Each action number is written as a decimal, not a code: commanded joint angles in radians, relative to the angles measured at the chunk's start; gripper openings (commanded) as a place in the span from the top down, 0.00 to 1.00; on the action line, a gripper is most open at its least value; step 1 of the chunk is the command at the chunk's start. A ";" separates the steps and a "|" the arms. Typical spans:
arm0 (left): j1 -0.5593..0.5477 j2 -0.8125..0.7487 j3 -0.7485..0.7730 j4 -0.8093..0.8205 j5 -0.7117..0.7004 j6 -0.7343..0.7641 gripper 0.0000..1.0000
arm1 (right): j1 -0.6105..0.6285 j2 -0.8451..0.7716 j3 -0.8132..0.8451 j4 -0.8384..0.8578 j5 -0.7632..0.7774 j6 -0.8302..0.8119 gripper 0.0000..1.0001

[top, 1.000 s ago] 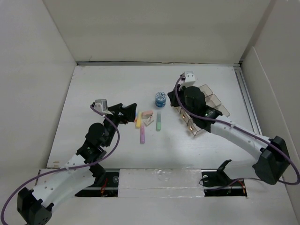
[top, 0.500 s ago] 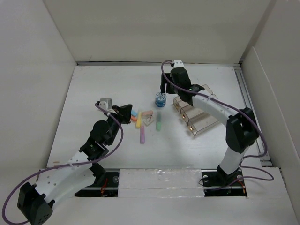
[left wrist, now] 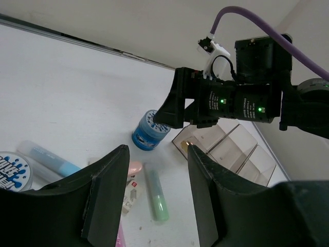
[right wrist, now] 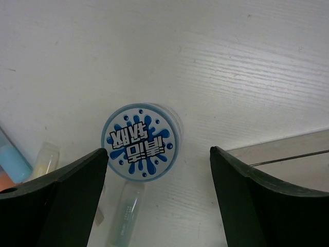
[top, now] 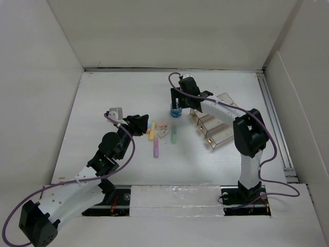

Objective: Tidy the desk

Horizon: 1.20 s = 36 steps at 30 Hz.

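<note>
Tabletop (top: 103,98) spreads beneath both arms. The tub (right wrist: 141,141) stands upright directly under the right jaws, which are wide open and empty, beside the tray (top: 220,136). The left jaws, part open and empty, hover farther off over the pens (top: 153,135).

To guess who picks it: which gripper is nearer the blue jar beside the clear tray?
Right. The right gripper hovers directly over the blue jar; the left gripper is off to its left, by the markers.
</note>
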 commanded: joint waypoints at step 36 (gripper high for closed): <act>-0.004 -0.018 0.026 0.043 0.002 0.003 0.55 | -0.017 -0.208 -0.023 0.072 0.100 0.025 0.57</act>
